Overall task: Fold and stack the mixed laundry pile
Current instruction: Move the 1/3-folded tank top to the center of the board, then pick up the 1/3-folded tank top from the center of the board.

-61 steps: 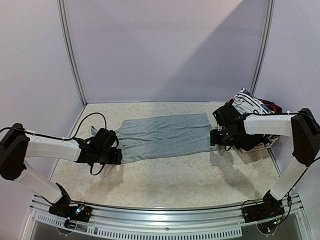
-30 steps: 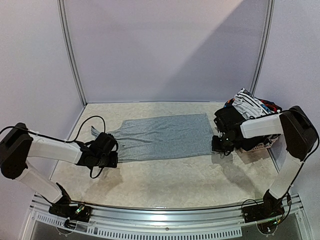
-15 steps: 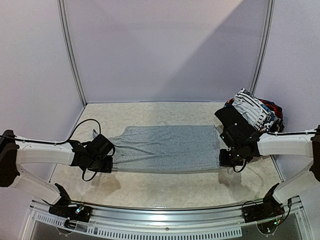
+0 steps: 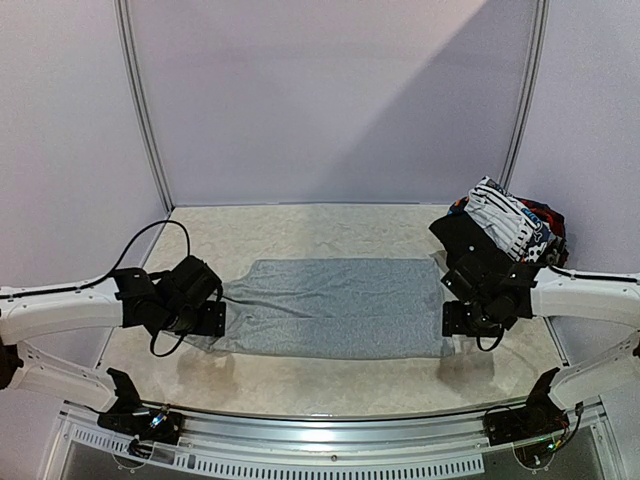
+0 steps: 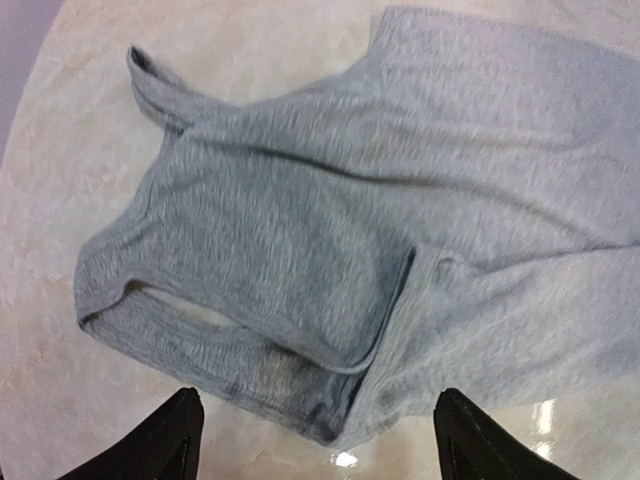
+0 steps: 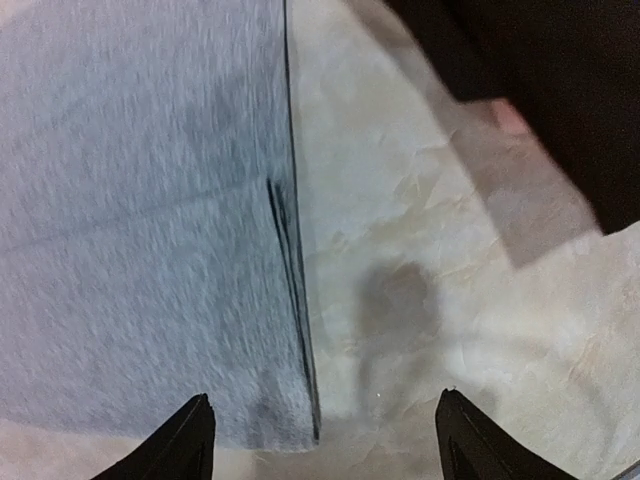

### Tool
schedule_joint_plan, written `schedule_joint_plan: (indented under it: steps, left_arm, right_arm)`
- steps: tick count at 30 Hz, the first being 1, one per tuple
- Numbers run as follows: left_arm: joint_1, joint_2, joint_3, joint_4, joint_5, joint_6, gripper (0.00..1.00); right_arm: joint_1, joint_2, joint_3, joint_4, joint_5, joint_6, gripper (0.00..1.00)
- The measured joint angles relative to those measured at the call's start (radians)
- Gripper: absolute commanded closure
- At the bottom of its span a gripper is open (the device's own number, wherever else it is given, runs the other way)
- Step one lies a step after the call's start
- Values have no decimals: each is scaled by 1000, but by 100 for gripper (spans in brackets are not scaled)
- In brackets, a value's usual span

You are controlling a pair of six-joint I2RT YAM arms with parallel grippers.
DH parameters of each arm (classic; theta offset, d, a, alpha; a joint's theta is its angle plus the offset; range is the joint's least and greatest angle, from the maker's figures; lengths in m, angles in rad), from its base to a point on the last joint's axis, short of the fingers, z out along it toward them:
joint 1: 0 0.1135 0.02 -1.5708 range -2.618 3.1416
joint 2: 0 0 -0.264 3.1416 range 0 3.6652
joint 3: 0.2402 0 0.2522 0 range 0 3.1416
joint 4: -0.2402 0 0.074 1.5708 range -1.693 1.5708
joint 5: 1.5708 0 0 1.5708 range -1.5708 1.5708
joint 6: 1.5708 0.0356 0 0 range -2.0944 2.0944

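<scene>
Heathered grey jersey garment (image 4: pixel 330 320) lies flat and roughly rectangular on marbled table (image 4: pixel 330 385). Long axis left–right, hemmed openings toward left gripper (image 5: pixel 320 440). It and right gripper (image 6: pixel 325 440) gape wide, empty. Mixed laundry pile (image 4: pixel 505 235) heaped far right.

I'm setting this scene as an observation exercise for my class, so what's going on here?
Two robot arms are sorting laundry. A light grey garment lies spread flat on the table between them. The left gripper is over its left end and the right gripper over its right edge, both wide open and holding nothing. The rest of the laundry pile, black and striped pieces included, sits heaped at the far right.
</scene>
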Motion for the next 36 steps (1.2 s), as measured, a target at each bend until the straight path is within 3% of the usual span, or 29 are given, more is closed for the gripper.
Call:
schedule_joint_plan:
  steps: [5, 9, 14, 23, 36]
  left_arm:
    - [2, 18, 134, 18, -83, 55, 20]
    - [54, 141, 252, 72, -93, 152, 23]
    - [192, 352, 406, 144, 6, 261, 26]
    - [343, 726, 713, 151, 197, 402, 35]
    - [478, 1032, 959, 77, 424, 530, 51]
  right_arm:
    - [0, -9, 150, -31, 79, -37, 18]
    - [0, -6, 221, -11, 117, -101, 19]
    - [0, 16, 242, 35, 124, -162, 19]
    - [0, 45, 231, 75, 124, -195, 20]
    - [-8, 132, 231, 92, 128, -218, 20]
